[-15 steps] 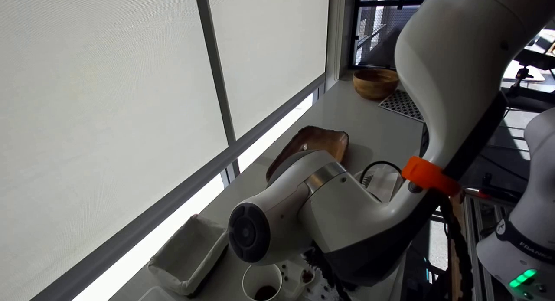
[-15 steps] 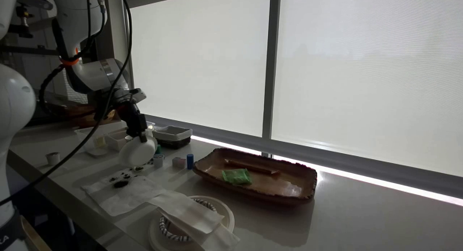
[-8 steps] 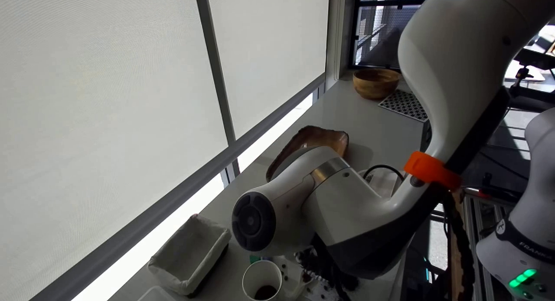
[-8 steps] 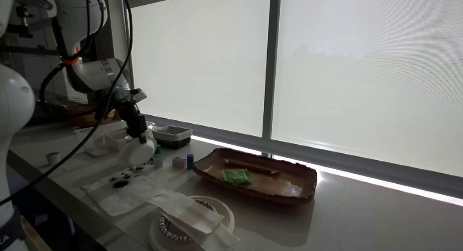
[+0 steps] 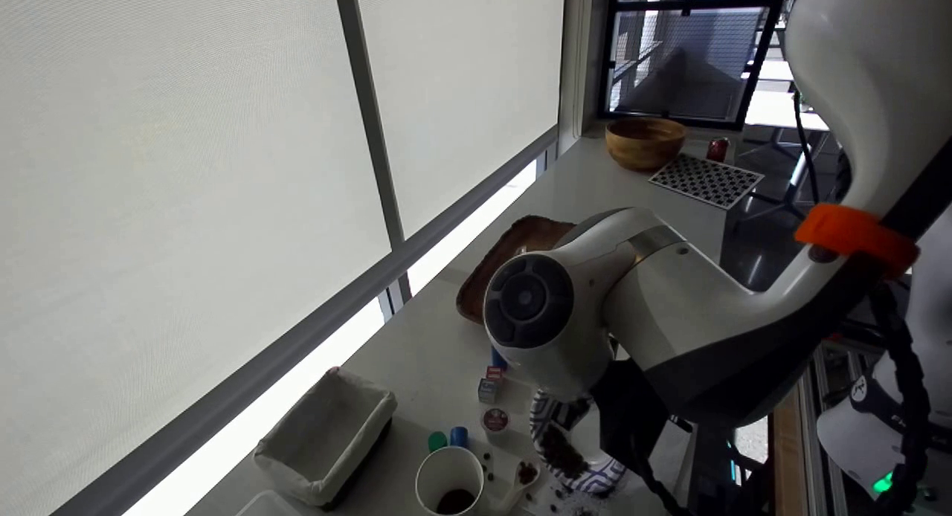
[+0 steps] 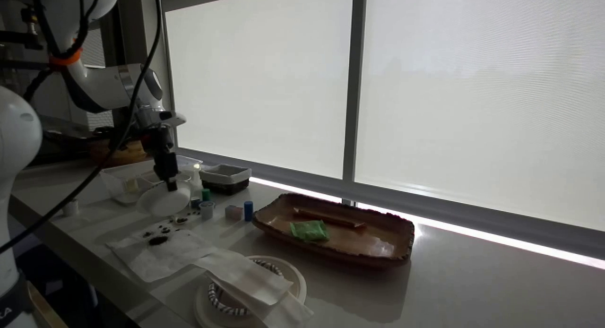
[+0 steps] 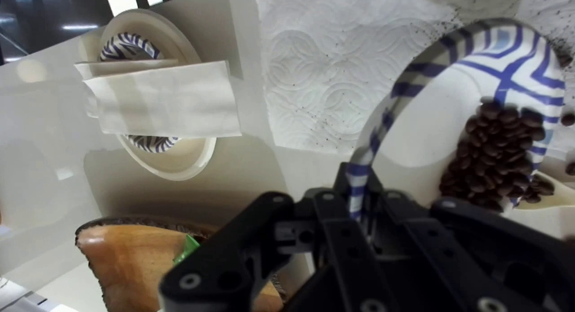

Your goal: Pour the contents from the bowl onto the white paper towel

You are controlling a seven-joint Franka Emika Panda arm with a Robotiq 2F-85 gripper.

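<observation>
Left of the dish (image 6: 279, 217) in an exterior view, the gripper (image 6: 171, 186) clasps a tilted bowl (image 6: 160, 205) of beans (image 7: 489, 159) at the far end of the towel (image 6: 156, 265).

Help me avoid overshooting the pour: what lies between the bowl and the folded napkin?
In the wrist view: nearest the bowl, the white paper towel, finely specked; then a strip of counter.

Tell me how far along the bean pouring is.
Done: the gripper has the bowl by its rim, off the counter. In hand: the bowl is tilted, beans bunched at one side. Left: those beans, inside the bowl, need tipping onto the paper towel.
</observation>
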